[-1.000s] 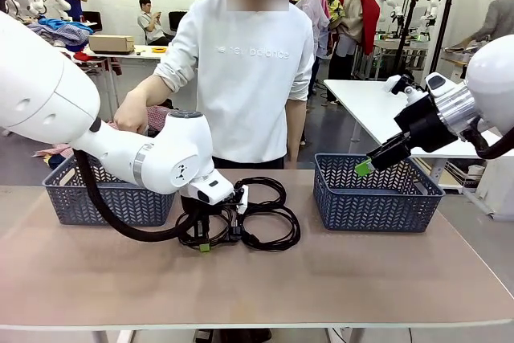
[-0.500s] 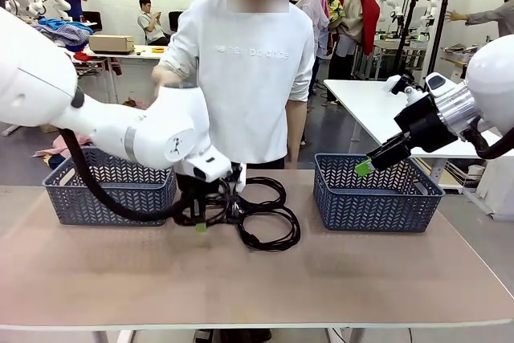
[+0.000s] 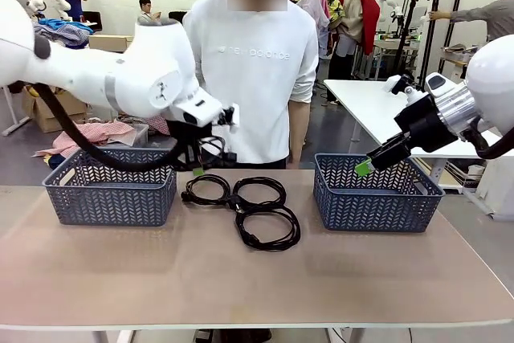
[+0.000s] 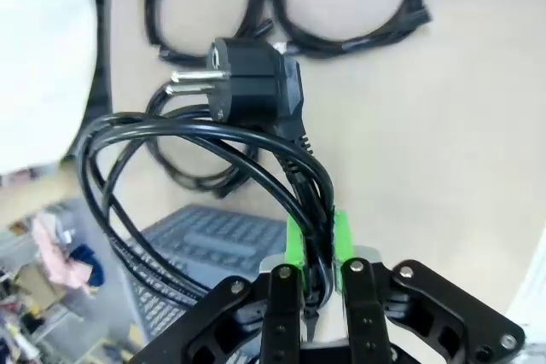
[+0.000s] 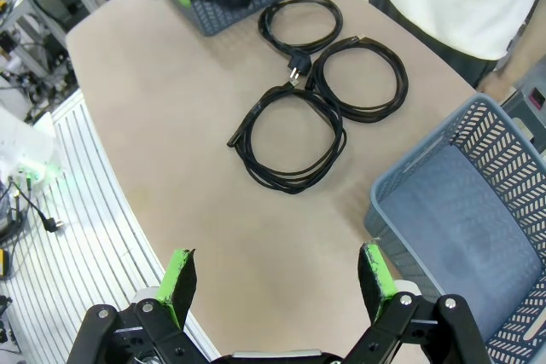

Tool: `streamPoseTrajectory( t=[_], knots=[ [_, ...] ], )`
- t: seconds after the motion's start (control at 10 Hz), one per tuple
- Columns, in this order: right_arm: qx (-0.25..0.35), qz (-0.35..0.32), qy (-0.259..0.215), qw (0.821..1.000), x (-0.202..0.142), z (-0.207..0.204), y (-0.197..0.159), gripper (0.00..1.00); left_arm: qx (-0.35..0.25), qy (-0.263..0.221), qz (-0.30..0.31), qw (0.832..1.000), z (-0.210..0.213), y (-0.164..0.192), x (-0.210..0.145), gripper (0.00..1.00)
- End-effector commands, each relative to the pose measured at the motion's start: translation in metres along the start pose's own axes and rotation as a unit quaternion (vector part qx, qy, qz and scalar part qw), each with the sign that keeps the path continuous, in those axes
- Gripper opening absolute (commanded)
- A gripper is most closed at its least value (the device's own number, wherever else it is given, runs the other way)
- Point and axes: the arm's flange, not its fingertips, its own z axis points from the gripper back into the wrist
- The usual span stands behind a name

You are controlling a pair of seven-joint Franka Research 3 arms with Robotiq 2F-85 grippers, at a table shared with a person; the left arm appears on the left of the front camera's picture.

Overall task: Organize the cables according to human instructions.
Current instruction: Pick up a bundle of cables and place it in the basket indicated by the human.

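My left gripper [image 3: 197, 169] is shut on one black cable [image 3: 209, 150], which hangs as a loose coil in the air just right of the left basket [image 3: 110, 186]. In the left wrist view the green pads [image 4: 294, 240] pinch the cable's strands [image 4: 171, 138], and its plug [image 4: 252, 83] sticks out above. Three coiled cables lie on the table: one at the back left [image 3: 206, 189], one behind the middle [image 3: 259, 192], one nearer me [image 3: 267, 229]. My right gripper [image 3: 363, 168] hovers open over the right basket [image 3: 376, 194], nothing between its fingers [image 5: 277, 283].
A person in a white sweater [image 3: 253, 70] stands at the far edge between the two grey baskets. The right wrist view looks down on the three cables [image 5: 288, 138] and the right basket's rim [image 5: 426, 159]. Bare tabletop [image 3: 257, 287] stretches along the near side.
My left gripper has risen off the table with one cable, up and slightly left toward the left basket. Three cables stay on the table. The right arm has not moved.
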Motion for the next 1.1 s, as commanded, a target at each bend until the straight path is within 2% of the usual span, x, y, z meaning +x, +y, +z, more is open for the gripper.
streamPoseTrajectory(
  t=[0.0, 0.4, 0.7, 1.0],
  knots=[
    [0.01, 0.008, -0.012, 1.0, -0.001, -0.002, -0.003, 1.0, 0.021, 0.012, 0.022, 0.999, 0.018, 0.023, -0.034, 0.0],
    [0.01, 0.008, -0.012, 1.0, -0.001, -0.002, -0.003, 1.0, 0.043, 0.008, 0.091, 0.995, 0.044, 0.048, -0.12, 0.0],
    [0.01, 0.008, -0.012, 1.0, -0.001, -0.002, -0.003, 1.0, 0.036, 0.016, 0.129, 0.991, 0.025, 0.053, -0.169, 0.0],
    [0.01, 0.008, -0.012, 1.0, -0.001, -0.002, -0.003, 1.0, 0.039, 0.02, 0.153, 0.987, 0.001, 0.055, -0.192, 0.0]
  ],
)
